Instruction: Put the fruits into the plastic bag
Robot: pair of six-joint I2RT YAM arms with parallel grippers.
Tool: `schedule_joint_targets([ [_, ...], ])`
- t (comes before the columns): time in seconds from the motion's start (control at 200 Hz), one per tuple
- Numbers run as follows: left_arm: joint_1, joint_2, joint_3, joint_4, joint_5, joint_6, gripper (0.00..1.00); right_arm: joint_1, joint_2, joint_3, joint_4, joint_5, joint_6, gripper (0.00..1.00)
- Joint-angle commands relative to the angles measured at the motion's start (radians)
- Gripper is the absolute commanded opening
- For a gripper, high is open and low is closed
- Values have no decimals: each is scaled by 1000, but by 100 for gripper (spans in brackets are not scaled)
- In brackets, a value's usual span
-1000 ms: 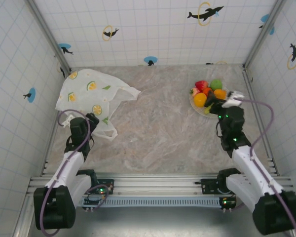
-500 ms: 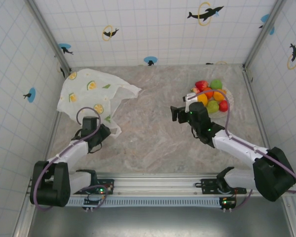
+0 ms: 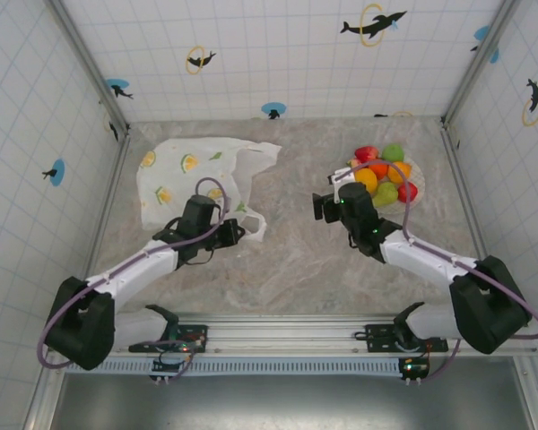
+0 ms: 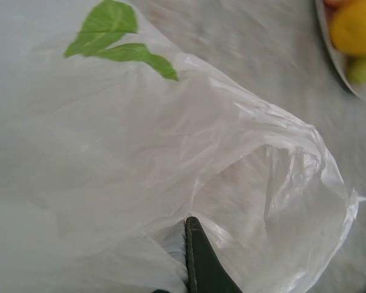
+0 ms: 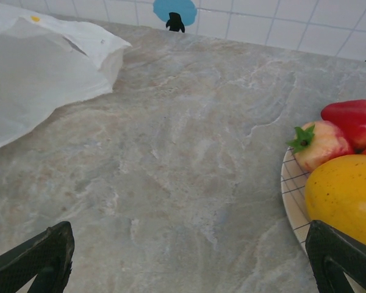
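**Status**
- The bag (image 3: 184, 179) lies flat on the left of the worktop (image 3: 296, 264). Its loose edge reaches toward the centre.
- The left gripper (image 3: 231, 231) sits at that edge, closed on a fold of film. In the left wrist view one finger (image 4: 198, 262) shows and film covers the other.
- The right gripper (image 3: 324, 207) is spread wide and holds nothing. It hangs just left of the plate (image 5: 290, 198), facing the bag.
- The fruits (image 3: 382, 177) are all piled on the plate, well apart from the bag. None is bagged.

**Hazards**
1. Film slip. The film is thin and slick. If the pinch holds one layer only, a pull probably strips it free or tears it.
2. Closed mouth. The opening (image 4: 262, 189) sags and is partly collapsed. A fruit released over it may land on top of the film and roll away across the worktop.
3. Pile disturbance. The fruits touch one another. A wide gripper entering the pile is likely to nudge a neighbour, such as the strawberry (image 5: 320, 144), over the rim.
4. Grasp loss. The fruits look glossy and rounded, so an off-centre closure can squeeze one out.
5. Arm conflict. Both arms must meet near the bag mouth, so an uncoordinated reach risks contact.
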State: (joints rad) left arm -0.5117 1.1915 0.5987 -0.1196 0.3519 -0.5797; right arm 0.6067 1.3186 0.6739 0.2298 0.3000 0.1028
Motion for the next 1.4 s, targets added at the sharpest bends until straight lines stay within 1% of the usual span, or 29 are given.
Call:
schedule_joint_targets([
  [0.0, -24, -73, 26, -152, 37, 68, 0, -32, 54, 74, 0, -57, -133, 100],
  [0.09, -25, -142, 20, -247, -25, 83, 0, -42, 118, 126, -6, -101, -215, 100],
  [0.185, -25, -204, 7, -296, -78, 79, 0, -45, 210, 189, -6, -150, -256, 100],
  [0.275, -24, -243, 1, -294, -85, 69, 0, -37, 297, 258, -39, -277, -258, 100],
  [0.355, -24, -258, 0, -293, -80, 69, 0, -17, 360, 275, 2, -326, -264, 100],
  [0.46, -25, -261, 9, -316, -83, 88, 0, -9, 441, 317, 71, -327, -274, 100],
  [0.576, -24, -256, 13, -338, -88, 102, 0, -23, 547, 429, 75, -305, -274, 100],
  [0.756, -24, -262, 0, -338, -94, 103, 0, -36, 692, 555, 107, -286, -273, 100],
  [0.871, -24, -263, -2, -342, -98, 108, 0, -41, 768, 631, 104, -330, -276, 99],
  [0.911, -24, -263, -4, -343, -100, 111, 0, -41, 797, 653, 99, -345, -276, 95],
  [0.931, -25, -262, -5, -344, -103, 113, 0, -41, 809, 667, 93, -351, -275, 91],
  [0.951, -25, -262, -4, -343, -104, 113, 0, -40, 822, 681, 85, -357, -274, 85],
  [1.021, -24, -260, -9, -343, -127, 118, 0, -38, 850, 729, 34, -369, -270, 57],
  [1.041, -25, -259, -11, -344, -142, 117, 0, -38, 851, 735, 23, -368, -269, 51],
  [1.101, -25, -254, -20, -350, -188, 118, 0, -32, 831, 724, 6, -359, -265, 38],
  [1.161, -25, -246, -39, -356, -249, 111, 0, -22, 786, 689, -10, -338, -251, 31],
  [1.196, -26, -242, -49, -361, -292, 96, 9, -14, 757, 669, -31, -318, -240, 25],
  [1.241, -26, -248, -63, -357, -323, 90, 18, -1, 713, 642, -65, -291, -228, 15],
  [1.296, -27, -277, -74, -341, -339, 85, 34, 18, 657, 599, -98, -266, -206, 5],
  [1.326, -26, -302, -76, -336, -360, 79, 39, 27, 622, 574, -111, -255, -195, 4],
  [1.396, -26, -382, -65, -324, -423, 71, 51, 53, 554, 518, -144, -220, -171, 3],
])
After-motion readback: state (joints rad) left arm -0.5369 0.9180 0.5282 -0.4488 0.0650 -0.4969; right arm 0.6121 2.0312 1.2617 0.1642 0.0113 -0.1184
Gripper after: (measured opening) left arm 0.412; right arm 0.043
